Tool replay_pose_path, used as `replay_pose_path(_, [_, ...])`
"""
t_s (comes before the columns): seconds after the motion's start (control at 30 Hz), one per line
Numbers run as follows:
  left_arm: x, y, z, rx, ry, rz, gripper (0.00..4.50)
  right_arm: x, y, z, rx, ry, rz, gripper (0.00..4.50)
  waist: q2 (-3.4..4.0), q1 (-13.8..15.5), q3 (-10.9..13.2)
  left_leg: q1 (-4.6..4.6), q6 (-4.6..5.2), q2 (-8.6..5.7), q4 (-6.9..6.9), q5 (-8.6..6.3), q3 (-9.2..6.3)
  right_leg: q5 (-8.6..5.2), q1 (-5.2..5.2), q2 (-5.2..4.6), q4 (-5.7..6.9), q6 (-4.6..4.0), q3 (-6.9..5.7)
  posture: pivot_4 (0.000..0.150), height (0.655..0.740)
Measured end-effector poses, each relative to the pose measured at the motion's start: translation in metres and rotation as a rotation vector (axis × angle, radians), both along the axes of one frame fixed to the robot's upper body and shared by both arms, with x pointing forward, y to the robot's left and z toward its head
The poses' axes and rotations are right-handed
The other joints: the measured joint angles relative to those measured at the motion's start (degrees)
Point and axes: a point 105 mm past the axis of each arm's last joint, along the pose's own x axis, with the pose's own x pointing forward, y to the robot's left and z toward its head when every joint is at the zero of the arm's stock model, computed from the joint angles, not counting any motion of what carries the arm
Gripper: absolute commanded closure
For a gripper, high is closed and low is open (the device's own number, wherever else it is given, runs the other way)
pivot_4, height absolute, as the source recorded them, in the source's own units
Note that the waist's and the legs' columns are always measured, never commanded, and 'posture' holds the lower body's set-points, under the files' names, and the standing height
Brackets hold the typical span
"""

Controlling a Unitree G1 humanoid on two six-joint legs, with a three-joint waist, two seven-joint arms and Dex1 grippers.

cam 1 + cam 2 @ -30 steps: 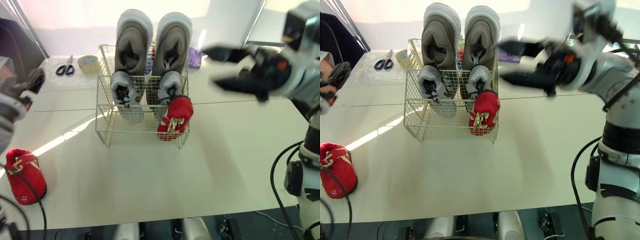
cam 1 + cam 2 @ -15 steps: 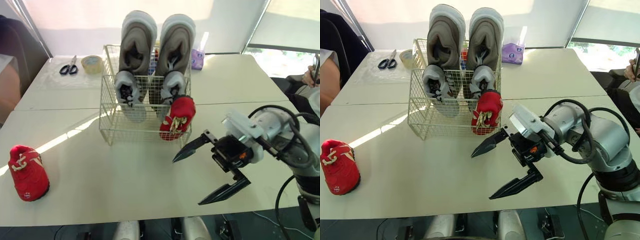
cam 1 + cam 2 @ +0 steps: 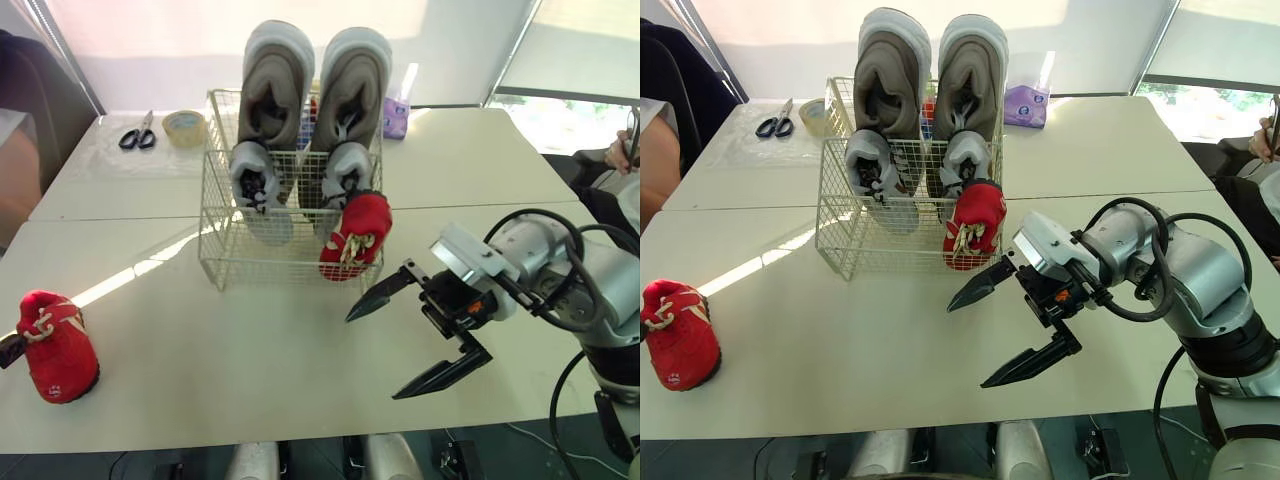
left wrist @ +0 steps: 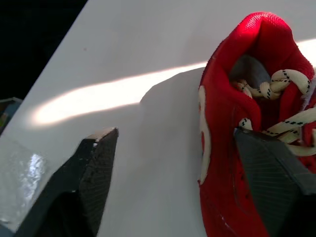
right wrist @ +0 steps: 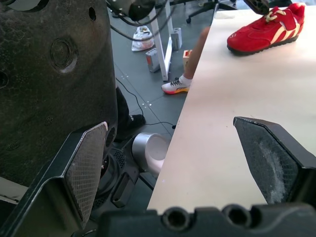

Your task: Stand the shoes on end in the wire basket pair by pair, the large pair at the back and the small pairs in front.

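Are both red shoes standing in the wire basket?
No: one red shoe lies on the table, far from the wire basket, at the left claw.

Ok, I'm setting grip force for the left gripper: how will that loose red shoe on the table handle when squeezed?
The red shoe looks fabric-sided with an open collar, so it will probably give in the left gripper. Being small, it is likely light. Its laces may dangle or snag.

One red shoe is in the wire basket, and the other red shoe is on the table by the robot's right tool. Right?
No. The other red shoe lies on the white table by the left tool, not the right tool; the left wrist view shows it. The first red shoe is in the white wire basket.
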Motion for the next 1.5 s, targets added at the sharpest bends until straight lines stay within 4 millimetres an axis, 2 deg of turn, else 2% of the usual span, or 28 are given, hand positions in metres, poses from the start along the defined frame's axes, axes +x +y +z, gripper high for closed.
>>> replay_pose_path(0.17, [0.013, 0.004, -0.010, -0.018, 0.012, 0.003, 4.40, 0.002, 0.001, 0.000, 0.002, -0.008, -0.022, 0.00, 0.03, 0.00, -0.01, 0.02, 0.00, 0.02, -0.04, 0.01, 0.00, 0.00, -0.04, -0.01, 0.06, 0.00, -0.04, 0.150, 0.7400])
replay_pose_path(0.33, [0.020, 0.004, -0.003, -0.022, 0.007, -0.006, 4.47, 0.004, 0.001, 0.000, 0.000, -0.013, -0.035, 0.00, 0.03, 0.06, -0.02, 0.01, -0.01, 0.01, -0.04, 0.01, 0.00, 0.00, -0.02, -0.05, 0.05, 0.00, -0.08, 0.150, 0.7400])
replay_pose_path(0.4, [0.022, 0.006, 0.008, -0.017, -0.013, -0.006, 4.47, 0.004, 0.001, -0.001, -0.001, -0.015, -0.040, 0.00, -0.05, -0.02, -0.02, -0.02, -0.01, 0.01, -0.04, 0.01, -0.01, 0.00, -0.03, -0.05, 0.04, 0.00, -0.08, 0.150, 0.7400])
replay_pose_path(0.47, [0.032, 0.010, 0.040, 0.019, -0.112, -0.007, 4.47, 0.006, 0.000, -0.001, -0.003, -0.017, -0.051, 0.00, -0.21, 0.14, -0.05, -0.08, -0.04, 0.02, -0.03, 0.03, -0.07, 0.00, -0.05, -0.05, 0.04, 0.00, -0.18, 0.150, 0.7400])
replay_pose_path(0.57, [0.051, 0.008, 0.116, 0.150, -0.407, -0.044, 4.47, 0.011, -0.001, -0.001, -0.001, -0.018, -0.078, 0.00, -0.25, 0.18, -0.07, -0.07, -0.04, -0.05, -0.03, 0.03, -0.04, 0.00, -0.01, -0.16, 0.01, 0.00, -0.19, 0.150, 0.7400])
replay_pose_path(0.63, [0.060, -0.007, 0.171, 0.251, -0.675, -0.108, 4.47, 0.018, -0.003, 0.001, 0.004, -0.021, -0.116, 0.00, -0.25, 0.08, -0.07, -0.08, -0.04, -0.08, -0.03, 0.03, 0.05, 0.02, 0.02, -0.24, -0.03, 0.02, -0.19, 0.150, 0.7400])
replay_pose_path(0.7, [0.063, -0.032, 0.210, 0.272, -0.899, -0.186, 4.47, 0.025, -0.004, 0.006, 0.015, -0.033, -0.155, 0.00, -0.25, 0.10, -0.07, -0.08, 0.01, -0.12, -0.03, 0.01, 0.12, 0.03, 0.05, -0.33, -0.03, 0.04, -0.19, 0.150, 0.7400])
replay_pose_path(0.73, [0.066, -0.053, 0.227, 0.266, -1.026, -0.254, 4.47, 0.029, -0.006, 0.011, 0.023, -0.037, -0.191, 0.00, -0.25, 0.18, -0.07, -0.05, 0.02, -0.15, -0.03, 0.01, 0.12, 0.05, 0.09, -0.34, -0.02, 0.07, -0.20, 0.150, 0.7400])
replay_pose_path(0.77, [0.068, -0.069, 0.234, 0.257, -1.089, -0.312, 4.47, 0.031, -0.007, 0.014, 0.030, -0.042, -0.212, 0.00, -0.25, 0.14, -0.07, -0.05, 0.02, -0.16, -0.02, 0.01, 0.13, 0.08, 0.10, -0.35, 0.00, 0.12, -0.20, 0.150, 0.7400])
replay_pose_path(0.87, [0.081, -0.112, 0.234, 0.160, -1.209, -0.454, 4.47, 0.034, -0.011, 0.021, 0.026, -0.043, -0.267, 0.00, -0.27, 0.15, -0.07, -0.04, 0.10, -0.14, -0.02, 0.16, 0.12, 0.16, 0.11, -0.31, 0.03, 0.28, -0.30, 0.150, 0.7400])
replay_pose_path(1.03, [0.095, -0.158, 0.225, 0.110, -1.240, -0.568, 4.47, 0.038, -0.024, 0.026, -0.011, -0.041, -0.356, 0.00, -0.28, 0.12, -0.06, -0.02, 0.23, -0.06, 0.05, 0.15, 0.16, 0.18, 0.16, -0.09, 0.08, 0.31, -0.34, 0.150, 0.7400])
replay_pose_path(1.1, [0.098, -0.180, 0.215, 0.103, -1.236, -0.622, 4.47, 0.040, -0.028, 0.030, 0.007, -0.018, -0.391, 0.00, -0.28, 0.28, -0.06, -0.01, 0.26, -0.06, 0.13, 0.15, 0.16, 0.19, 0.23, -0.06, 0.10, 0.33, -0.36, 0.150, 0.7400])
replay_pose_path(1.2, [0.103, -0.219, 0.189, 0.072, -1.185, -0.723, 4.47, 0.046, -0.046, 0.034, 0.038, 0.043, -0.517, 0.00, -0.29, 1.04, -0.07, 0.01, 0.41, -0.07, 0.29, 0.08, 0.19, 0.21, 0.34, -0.02, 0.08, 0.39, -0.36, 0.150, 0.7400])
replay_pose_path(1.3, [0.105, -0.230, 0.181, 0.020, -1.193, -0.736, 4.47, 0.047, -0.054, 0.029, 0.039, 0.084, -0.575, 0.00, -0.31, 1.49, -0.07, 0.01, 0.43, -0.05, 0.35, 0.08, 0.19, 0.23, 0.37, 0.06, 0.08, 0.43, -0.35, 0.150, 0.7400])
replay_pose_path(1.4, [0.099, -0.235, 0.181, -0.003, -1.231, -0.734, 4.47, 0.045, -0.055, 0.022, 0.024, 0.111, -0.593, 0.00, -0.30, 1.45, -0.07, 0.05, 0.44, -0.02, 0.35, 0.08, 0.18, 0.23, 0.39, 0.17, 0.08, 0.46, -0.32, 0.150, 0.7400])
replay_pose_path(1.5, [0.098, -0.236, 0.170, -0.029, -1.215, -0.727, 4.47, 0.046, -0.054, 0.023, 0.029, 0.110, -0.600, 0.00, -0.31, 1.49, -0.07, 0.05, 0.44, 0.03, 0.38, 0.08, 0.13, 0.23, 0.42, 0.38, 0.08, 0.48, -0.31, 0.150, 0.7400])
